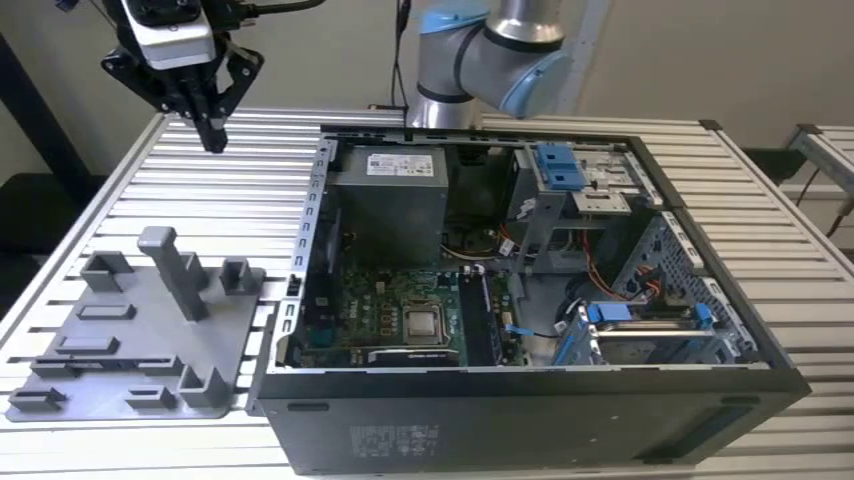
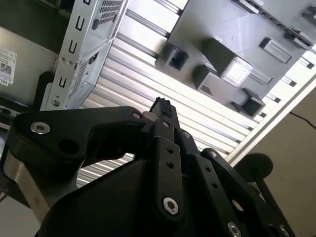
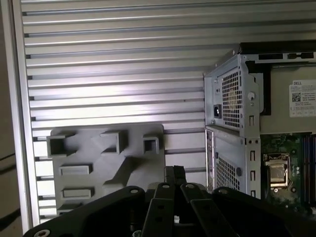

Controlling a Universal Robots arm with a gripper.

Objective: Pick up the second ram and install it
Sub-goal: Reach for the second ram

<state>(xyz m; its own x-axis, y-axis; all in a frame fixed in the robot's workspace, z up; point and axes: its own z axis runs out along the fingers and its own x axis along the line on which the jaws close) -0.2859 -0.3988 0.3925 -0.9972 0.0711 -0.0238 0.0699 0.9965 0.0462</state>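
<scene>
My gripper [image 1: 211,135] hangs high over the slatted table, at the exterior view's far left and behind the grey holder plate [image 1: 80,400]. Its fingers are shut, pressed together with nothing between them in both wrist views [image 2: 163,106] [image 3: 174,173]. A thin dark strip [image 1: 114,359] lies along the near part of the plate; it looks like the second ram, well apart from the gripper. The plate [image 3: 138,168] lies below the fingertips in the first wrist view, its near part hidden by the gripper body. The motherboard [image 1: 400,320] with its memory slots [image 1: 483,318] sits inside the open computer case [image 1: 534,400].
The case fills the exterior view's right half, with a grey power-supply box [image 1: 387,190], blue drive brackets [image 1: 561,165] and cables inside. A tall grey post rises from the plate. The arm's base [image 1: 501,50] stands behind the case. Bare slats [image 1: 227,190] separate gripper and plate.
</scene>
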